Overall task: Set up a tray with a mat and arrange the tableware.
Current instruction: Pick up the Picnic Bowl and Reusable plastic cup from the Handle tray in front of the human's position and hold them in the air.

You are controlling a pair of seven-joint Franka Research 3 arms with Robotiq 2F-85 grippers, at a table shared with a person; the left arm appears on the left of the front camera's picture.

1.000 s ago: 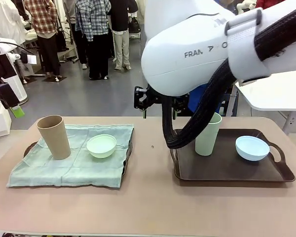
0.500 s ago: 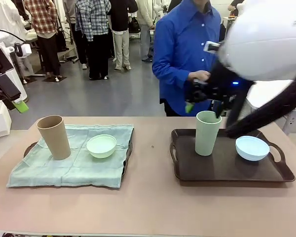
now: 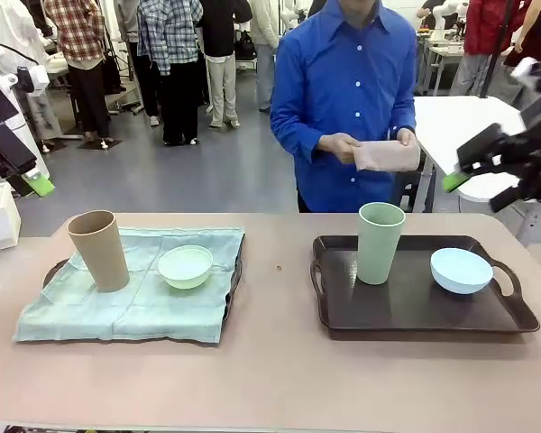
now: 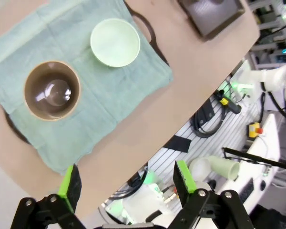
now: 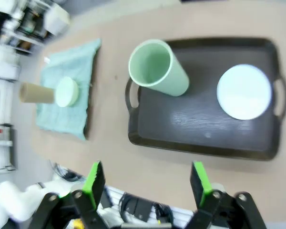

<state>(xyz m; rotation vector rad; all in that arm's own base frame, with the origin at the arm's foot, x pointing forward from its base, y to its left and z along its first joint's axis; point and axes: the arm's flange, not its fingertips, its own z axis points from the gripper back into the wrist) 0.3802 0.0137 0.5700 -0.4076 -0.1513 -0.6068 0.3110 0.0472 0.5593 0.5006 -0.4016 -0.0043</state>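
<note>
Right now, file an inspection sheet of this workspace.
Surface: tan table, one small dark mark mid-table.
Job's things: tan plastic cup, mint green bowl on teal cloth mat over left tray; sage green cup, light blue bowl on bare dark brown tray.
Clutter: nothing seen.
Grippers: left gripper open, empty; right gripper open, empty.
Cables: black leads beside table's edge.
Surroundings: person in blue shirt holding folded beige cloth; bystanders behind.

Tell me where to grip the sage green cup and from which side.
Probably across its upper wall, just below the rim, coming level from the robot's side. The sage green cup stands upright, handleless, widening upward; the light blue bowl sits to its right, crowding that flank.
</note>
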